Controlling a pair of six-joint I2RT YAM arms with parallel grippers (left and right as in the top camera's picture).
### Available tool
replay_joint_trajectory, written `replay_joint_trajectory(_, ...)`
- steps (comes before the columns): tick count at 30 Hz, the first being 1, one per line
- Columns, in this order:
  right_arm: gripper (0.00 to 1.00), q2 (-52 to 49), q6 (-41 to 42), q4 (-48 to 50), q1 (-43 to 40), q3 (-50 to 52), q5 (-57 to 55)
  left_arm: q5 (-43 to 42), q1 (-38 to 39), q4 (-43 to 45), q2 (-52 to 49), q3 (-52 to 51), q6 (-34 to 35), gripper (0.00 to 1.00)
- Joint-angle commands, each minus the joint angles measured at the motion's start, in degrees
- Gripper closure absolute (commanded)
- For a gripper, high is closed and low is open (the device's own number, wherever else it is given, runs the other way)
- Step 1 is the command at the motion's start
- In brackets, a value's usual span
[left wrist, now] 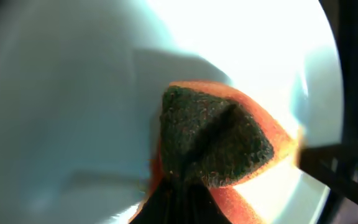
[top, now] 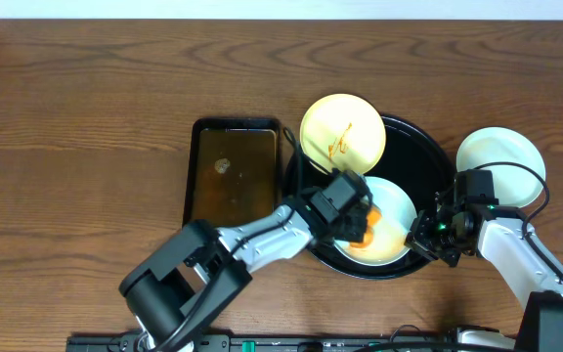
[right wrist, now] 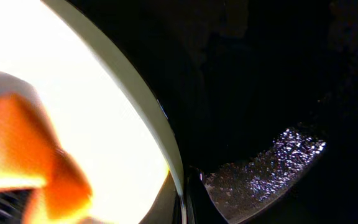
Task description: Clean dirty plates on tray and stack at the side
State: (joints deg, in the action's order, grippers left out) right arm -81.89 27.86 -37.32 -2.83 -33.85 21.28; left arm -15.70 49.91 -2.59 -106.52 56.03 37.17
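The black round tray (top: 436,154) holds a mint-white plate (top: 395,207) with orange smears. A pale yellow plate (top: 342,132) with a sauce smear lies on the tray's far-left rim. A second mint-white plate (top: 499,156) sits on the table to the right of the tray. My left gripper (top: 358,223) is shut on an orange sponge (left wrist: 213,137) with a dark scouring face, pressed onto the plate (left wrist: 73,93) in the tray. My right gripper (top: 424,238) is shut on that plate's right rim (right wrist: 138,99), with the tray (right wrist: 260,62) beside it. The sponge also shows in the right wrist view (right wrist: 17,149).
A rectangular dark brown pan (top: 233,174) lies on the wooden table (top: 76,127) just left of the tray. The left arm reaches across the tray's near-left rim.
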Motion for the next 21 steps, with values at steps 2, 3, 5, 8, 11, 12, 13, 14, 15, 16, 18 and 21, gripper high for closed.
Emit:
replay_joint_trajectory(2,0.99,-0.13,-0.04,-0.68,0.68,0.90,-1.73,5.92,-4.02,-1.42,2.16,-0.52,-5.90,0.92)
replay_joint_trajectory(3,0.99,-0.13,-0.04,-0.72,0.68,0.90,-1.73,6.10,-4.44,-1.57,2.99,-0.50,-6.69,0.92)
replay_joint_trajectory(5,0.99,-0.13,-0.04,-0.83,0.68,0.90,-1.75,7.32,-5.29,-2.60,5.03,-0.50,-8.11,0.92)
replay_joint_trajectory(8,0.99,-0.13,-0.04,-0.83,0.68,0.90,-1.73,10.27,-6.40,-4.72,8.90,-0.50,-9.44,0.92)
replay_joint_trajectory(11,0.99,-0.13,-0.04,-0.83,0.68,0.90,-1.75,10.40,-7.58,-6.88,13.51,-0.50,-9.70,0.92)
replay_joint_trajectory(12,0.99,-0.13,-0.04,-0.83,0.68,0.90,-1.75,10.40,-7.89,-7.78,15.04,-0.50,-9.70,0.92)
replay_joint_trajectory(13,0.99,-0.13,-0.07,-0.83,0.68,0.90,-1.75,10.38,-8.13,-8.76,16.44,-0.50,-9.70,0.92)
replay_joint_trajectory(14,0.99,-0.13,-0.09,-0.81,0.68,0.90,-1.77,10.43,-8.37,-10.27,18.27,-0.50,-9.73,0.92)
replay_joint_trajectory(15,0.99,-0.13,-0.17,-0.72,0.68,0.90,-1.79,10.43,-8.63,-11.56,19.50,-0.50,-9.73,0.92)
replay_joint_trajectory(16,0.99,-0.13,-0.57,-0.44,0.68,0.90,-1.81,10.45,-9.05,-13.40,20.90,-0.50,-9.73,0.92)
replay_joint_trajectory(18,0.99,-0.13,-0.94,0.35,0.68,0.90,-2.19,10.51,-10.14,-16.96,22.80,-0.50,-9.73,0.92)
replay_joint_trajectory(21,0.99,-0.13,-1.27,1.42,0.68,0.90,-2.43,13.35,-12.66,-23.23,24.59,-0.52,-9.73,0.92)
